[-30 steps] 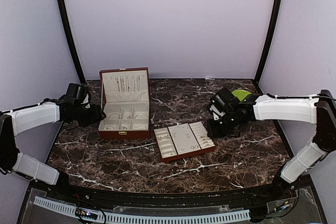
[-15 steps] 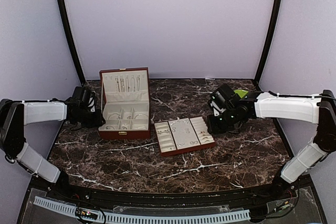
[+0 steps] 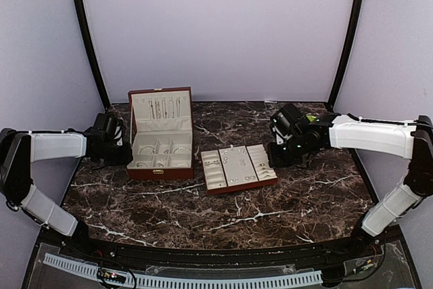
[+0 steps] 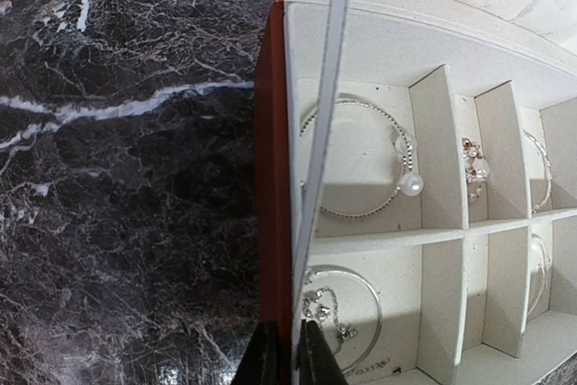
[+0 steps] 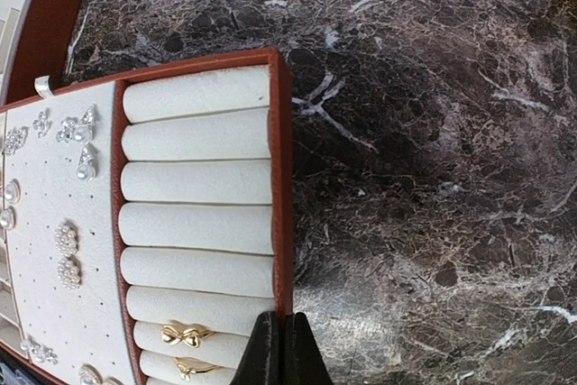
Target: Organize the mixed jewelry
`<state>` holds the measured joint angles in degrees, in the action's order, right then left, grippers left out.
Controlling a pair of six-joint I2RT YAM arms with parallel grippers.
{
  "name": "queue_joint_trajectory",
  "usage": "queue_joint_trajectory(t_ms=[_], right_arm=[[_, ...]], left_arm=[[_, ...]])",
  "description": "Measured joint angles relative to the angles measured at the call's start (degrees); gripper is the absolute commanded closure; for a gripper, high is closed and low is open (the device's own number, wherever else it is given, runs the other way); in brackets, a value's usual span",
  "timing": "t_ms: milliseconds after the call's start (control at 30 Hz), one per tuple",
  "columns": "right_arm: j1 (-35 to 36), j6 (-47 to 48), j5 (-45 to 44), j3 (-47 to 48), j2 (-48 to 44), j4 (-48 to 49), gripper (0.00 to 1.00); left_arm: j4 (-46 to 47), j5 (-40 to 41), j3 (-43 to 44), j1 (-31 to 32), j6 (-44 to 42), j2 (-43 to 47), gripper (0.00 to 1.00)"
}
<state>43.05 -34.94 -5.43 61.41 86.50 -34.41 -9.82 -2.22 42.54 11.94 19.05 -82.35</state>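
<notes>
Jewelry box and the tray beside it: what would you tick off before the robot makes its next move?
1. Hold on the wooden jewelry box: ok; the left gripper has a finger on each side of its left wall.
2. Free arm: none; the right gripper is shut on the right rim of the insert tray.
3. Box lid open: ok, it stands upright.
4. Tray apart from box: ok, marble table shows between them.
5. Free ring slots: ok; upper rolls bare, gold rings lower down.
6. Loose pieces on the table: cannot tell, too small.
</notes>
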Motion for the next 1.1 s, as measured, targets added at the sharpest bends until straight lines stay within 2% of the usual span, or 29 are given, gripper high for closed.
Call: queue_joint_trajectory(t_ms=[200,367,767,1100], right_arm=[[0.0,-0.3,-1.7,1.3,-0.2,-1.2,1.0],[0.0,-0.5,-2.6,1.7,-1.0,-1.7,1.0],[0.0,-1.2,-3.9,2.6,-2.4,-4.1,1.0],[0.0,-2.1,-5.2,2.5,-3.8,-5.9,1.0]], left_arm=[[-0.3,3.2,-1.7,3.1,1.4,2.1,1.0],[-1.3,7.0,-2.9,9.1,5.0,3.7,1.0],[-3.7,14.9,-2.7,25.4,23.8,3.7,1.0],[-6.8,18.9,6.5,38.9,37.4,-5.7,1.0]])
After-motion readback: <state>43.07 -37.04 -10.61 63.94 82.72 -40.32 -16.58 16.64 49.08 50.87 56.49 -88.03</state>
